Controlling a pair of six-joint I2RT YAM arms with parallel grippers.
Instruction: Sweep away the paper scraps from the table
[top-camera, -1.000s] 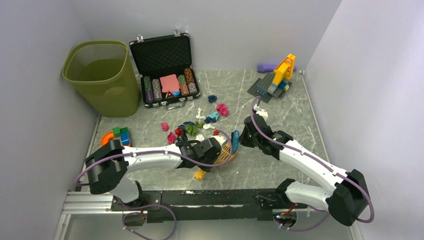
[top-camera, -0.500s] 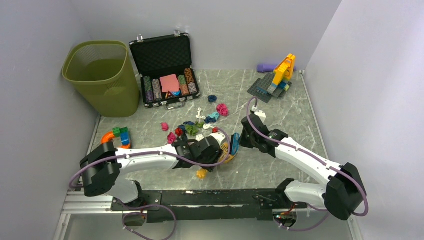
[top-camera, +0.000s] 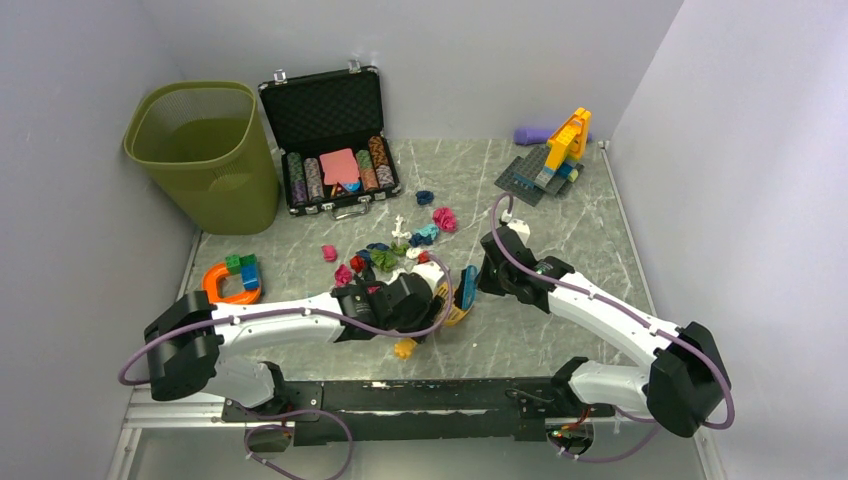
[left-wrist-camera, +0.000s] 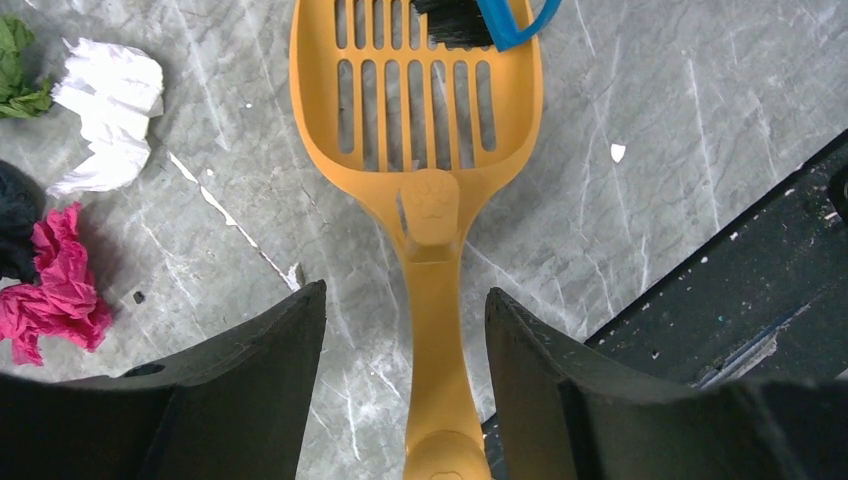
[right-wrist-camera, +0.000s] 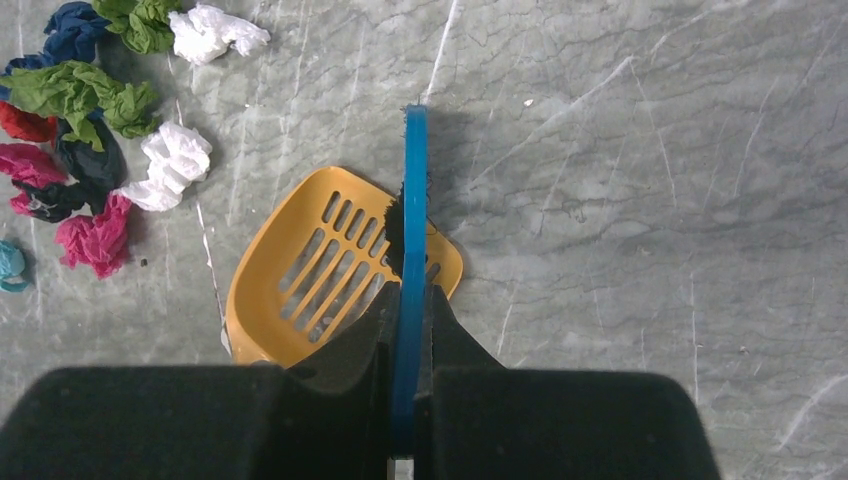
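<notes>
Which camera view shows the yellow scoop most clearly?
The left wrist view: the scoop shows there from handle to slotted blade, with the brush over its far end. The right wrist view shows only the blade, partly behind the brush. The top view shows only a small, distant piece.

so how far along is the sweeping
Done: the brush is picked up, the left gripper open at the scoop's handle, the right gripper holding the brush. In hand: the bristles sit over the scoop's empty blade. Left: the paper scraps still lie on the table; none are scooped.
</notes>
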